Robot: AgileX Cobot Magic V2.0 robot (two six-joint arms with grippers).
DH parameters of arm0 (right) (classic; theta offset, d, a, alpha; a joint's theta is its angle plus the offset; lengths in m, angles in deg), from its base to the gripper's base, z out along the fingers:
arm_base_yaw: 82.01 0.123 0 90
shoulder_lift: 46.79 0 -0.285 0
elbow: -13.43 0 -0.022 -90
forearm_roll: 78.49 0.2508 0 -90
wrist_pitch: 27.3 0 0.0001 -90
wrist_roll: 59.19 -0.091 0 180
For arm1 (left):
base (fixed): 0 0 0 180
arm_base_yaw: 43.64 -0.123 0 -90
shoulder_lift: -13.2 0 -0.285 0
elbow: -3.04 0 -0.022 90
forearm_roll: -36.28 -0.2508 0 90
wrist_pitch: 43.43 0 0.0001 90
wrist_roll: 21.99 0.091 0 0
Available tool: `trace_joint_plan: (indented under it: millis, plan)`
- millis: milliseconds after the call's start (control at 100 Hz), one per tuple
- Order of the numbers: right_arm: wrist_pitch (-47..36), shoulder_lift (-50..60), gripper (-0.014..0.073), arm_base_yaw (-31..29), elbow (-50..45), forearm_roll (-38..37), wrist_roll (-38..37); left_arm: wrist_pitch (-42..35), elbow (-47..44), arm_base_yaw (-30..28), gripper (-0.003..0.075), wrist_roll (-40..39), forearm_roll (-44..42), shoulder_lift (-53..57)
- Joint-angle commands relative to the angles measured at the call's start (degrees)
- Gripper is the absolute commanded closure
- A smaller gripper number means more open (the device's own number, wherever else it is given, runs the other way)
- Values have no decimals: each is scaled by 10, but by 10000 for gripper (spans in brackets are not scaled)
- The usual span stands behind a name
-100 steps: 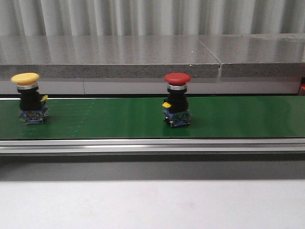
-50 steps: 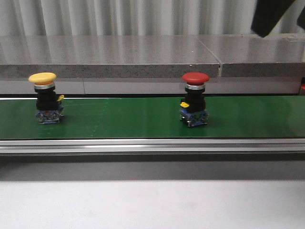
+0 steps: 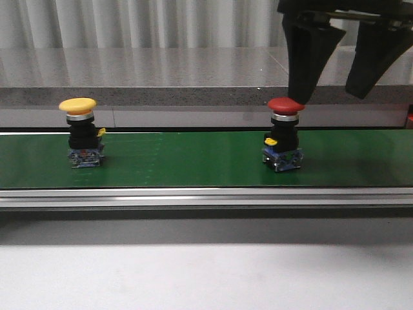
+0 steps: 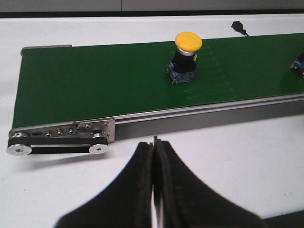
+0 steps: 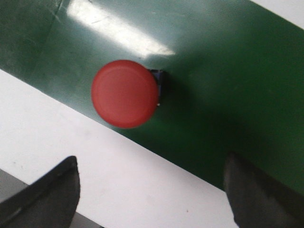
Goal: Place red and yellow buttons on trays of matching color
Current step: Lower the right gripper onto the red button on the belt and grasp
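So the right pincer (image 3: pixel 339 74) is hanging spread wide open above the belt, holding nothing. The red mushroom-cap push button on its black body and blue base (image 3: pixel 284 134) isn't centred between the fingers; from the front it sits right under the left-hand black finger (image 3: pixel 308 55), so the gap is offset toward the robot's right of the cap. The right wrist view agrees: the red cap is off to one side of the gap, not in the middle. My guess is the pincer needs to let the belt carry the button toward the robot's right, into the gap, before dropping, or that finger lands on the cap.

The button stands upright on the green conveyor belt (image 3: pixel 187 160), long axis vertical.

The left pincer (image 4: pixel 154 156) is closed on nothing over the white counter (image 4: pixel 247 142), with the yellow mushroom-cap push button (image 4: pixel 186 57) upright on the belt well beyond it. No trays in view.
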Motion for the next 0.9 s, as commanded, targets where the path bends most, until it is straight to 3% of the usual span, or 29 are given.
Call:
trace_joint_plan:
  millis: [0, 260, 330, 500, 570, 750, 890]
  plan:
    - [-8, 6, -20, 0, 18, 15, 18, -39, 14, 4, 740, 0, 5, -6]
    - [-86, -26, 3, -1, 18, 0, 27, -39, 14, 4, 740, 0, 5, -6]
    - [-93, -28, 74, -1, 18, -9, 27, -39, 14, 4, 740, 0, 5, -6]
    - [-91, -29, 342, -5, 18, -17, 27, -39, 14, 4, 740, 0, 5, -6]
    - [-91, -28, 402, -5, 18, -17, 27, -39, 14, 4, 740, 0, 5, -6]
    - [-90, -10, 422, -19, 18, -18, 23, -39, 14, 4, 740, 0, 5, -6]
    - [-90, 18, 422, -73, 18, -18, 15, -39, 14, 4, 740, 0, 5, -6]
